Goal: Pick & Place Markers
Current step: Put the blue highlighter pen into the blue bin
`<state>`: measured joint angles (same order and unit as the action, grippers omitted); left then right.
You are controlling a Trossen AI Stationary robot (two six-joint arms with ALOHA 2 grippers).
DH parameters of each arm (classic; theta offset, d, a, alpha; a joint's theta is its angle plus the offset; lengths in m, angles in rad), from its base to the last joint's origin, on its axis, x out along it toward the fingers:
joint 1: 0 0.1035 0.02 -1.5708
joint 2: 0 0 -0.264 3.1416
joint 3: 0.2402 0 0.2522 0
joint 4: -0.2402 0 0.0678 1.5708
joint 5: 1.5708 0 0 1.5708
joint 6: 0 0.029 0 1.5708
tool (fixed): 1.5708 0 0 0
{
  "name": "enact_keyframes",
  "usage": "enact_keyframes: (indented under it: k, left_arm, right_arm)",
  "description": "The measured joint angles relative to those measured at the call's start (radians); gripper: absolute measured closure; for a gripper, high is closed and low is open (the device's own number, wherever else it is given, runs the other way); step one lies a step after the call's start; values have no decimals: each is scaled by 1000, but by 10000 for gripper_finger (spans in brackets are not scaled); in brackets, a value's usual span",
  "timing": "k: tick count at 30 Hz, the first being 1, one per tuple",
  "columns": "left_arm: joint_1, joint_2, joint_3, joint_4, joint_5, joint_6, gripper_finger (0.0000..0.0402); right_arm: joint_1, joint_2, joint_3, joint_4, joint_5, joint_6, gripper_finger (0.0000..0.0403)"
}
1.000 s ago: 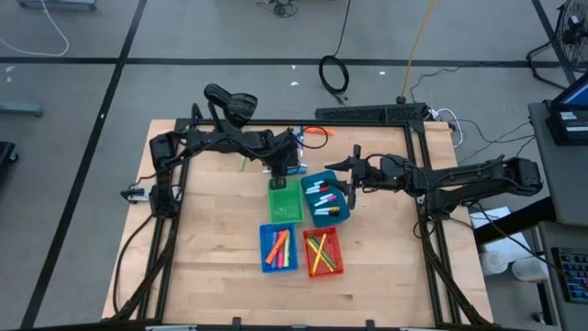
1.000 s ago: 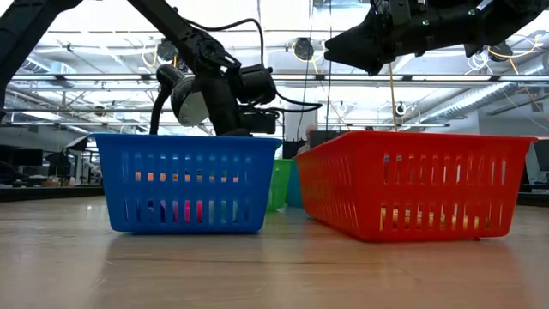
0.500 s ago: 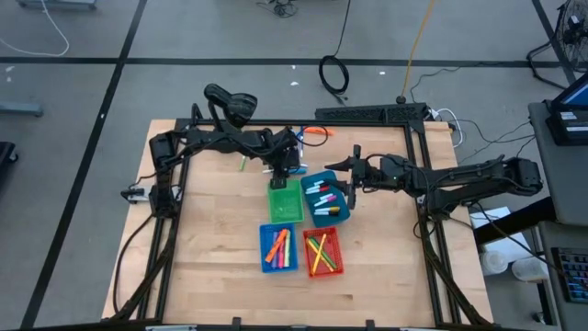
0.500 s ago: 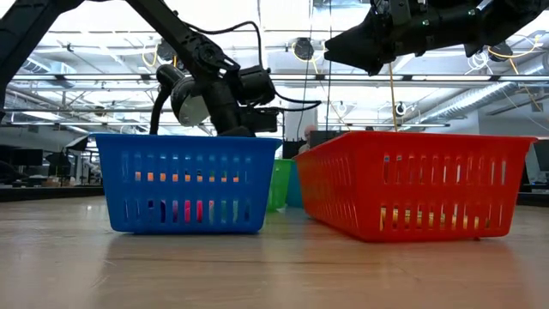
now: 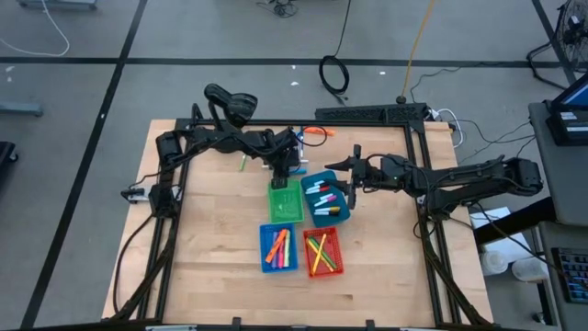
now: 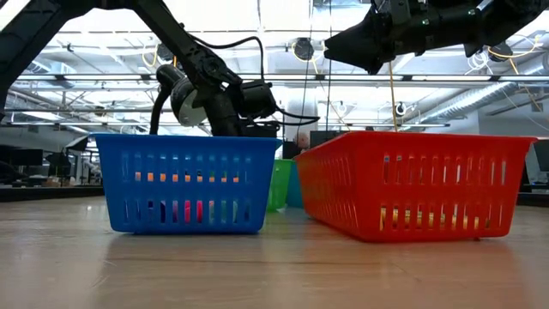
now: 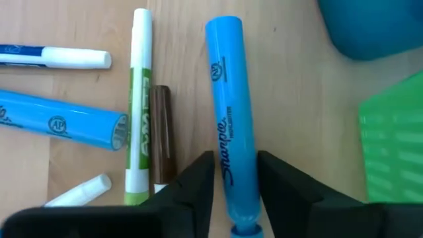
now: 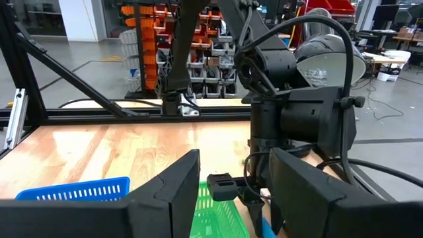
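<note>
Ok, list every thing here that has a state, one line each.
blue highlighter: capped, flat on the wood, between the left gripper's jaws.
left gripper: down at the table, jaws either side of the blue highlighter.
right gripper: jaws open, empty, above the teal bin.
green bin: empty.
teal bin: holds markers.
blue bin: holds markers.
red bin: holds markers.

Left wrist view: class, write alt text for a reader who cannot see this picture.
The left pincer straddles a light blue highlighter marker lying on the wooden table. Beside it lie a green and white marker, a short brown marker and another blue marker.
</note>
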<state>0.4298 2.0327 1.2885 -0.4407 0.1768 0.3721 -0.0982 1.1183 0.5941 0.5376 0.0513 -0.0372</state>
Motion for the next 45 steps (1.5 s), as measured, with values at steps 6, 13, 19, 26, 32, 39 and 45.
enact_keyframes:
  k: [6, 13, 19, 26, 32, 39, 45]
  left_arm:
    - [1, 2, 0, -14, -12, 9, 341]
    - [0, -35, -5, -34, -60, 11, 341]
    - [23, -175, -4, -31, -128, 13, 341]
    - [39, -342, -12, 30, 30, -6, 341]
    - [42, -464, -193, 361, 289, -53, 341]
    - [33, -512, -540, 1087, 470, -244, 341]
    - [-48, -514, -680, 1407, 478, -352, 341]
  right_arm:
    - [0, 0, 0, -1, 0, 0, 232]
    - [0, 0, 0, -3, 0, 0, 232]
    - [0, 0, 0, -3, 0, 0, 232]
    - [0, 0, 0, -21, 6, 0, 232]
    - [0, 0, 0, -45, 10, 0, 232]
    - [-1, 1, 0, -61, 110, -15, 232]
    - [3, 111, 1, 116, 101, -79, 223]
